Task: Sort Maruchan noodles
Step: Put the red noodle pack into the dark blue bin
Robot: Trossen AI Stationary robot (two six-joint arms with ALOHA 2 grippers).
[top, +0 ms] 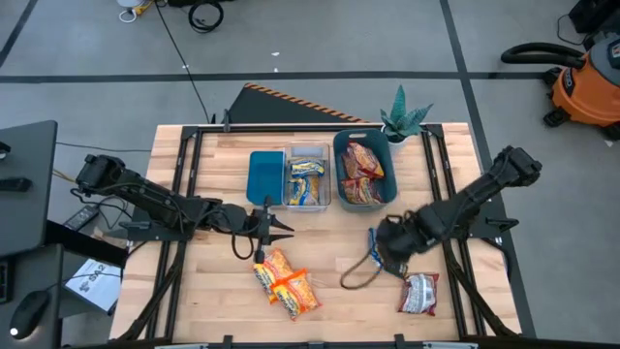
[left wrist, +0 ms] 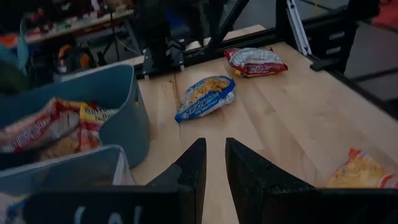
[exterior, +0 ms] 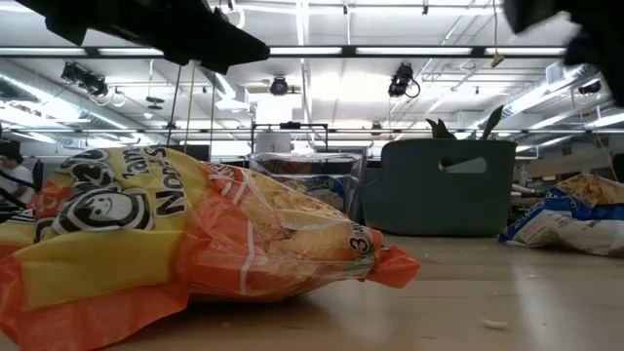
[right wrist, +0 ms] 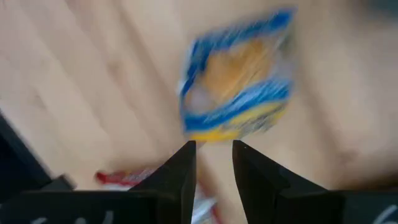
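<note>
— How many noodle packets lie loose on the worktop (top: 194, 155)?

— Four. Two orange packets (top: 287, 282) overlap at lower centre of the high view, one red packet (top: 419, 293) lies at lower right, and one blue-and-yellow packet (left wrist: 205, 97) sits under the right gripper (top: 380, 244).

— And in the bins?

— The clear bin (top: 306, 178) at upper centre holds yellow-and-blue packets; the teal bin (top: 362, 170) beside it holds red-brown ones. The exact count cannot be told.

— The jaws?

— The left gripper (top: 281, 229) sits left of centre, jaws slightly apart, holding nothing. The right gripper's jaws are slightly apart too, empty, hanging over the blue-and-yellow packet.
</note>
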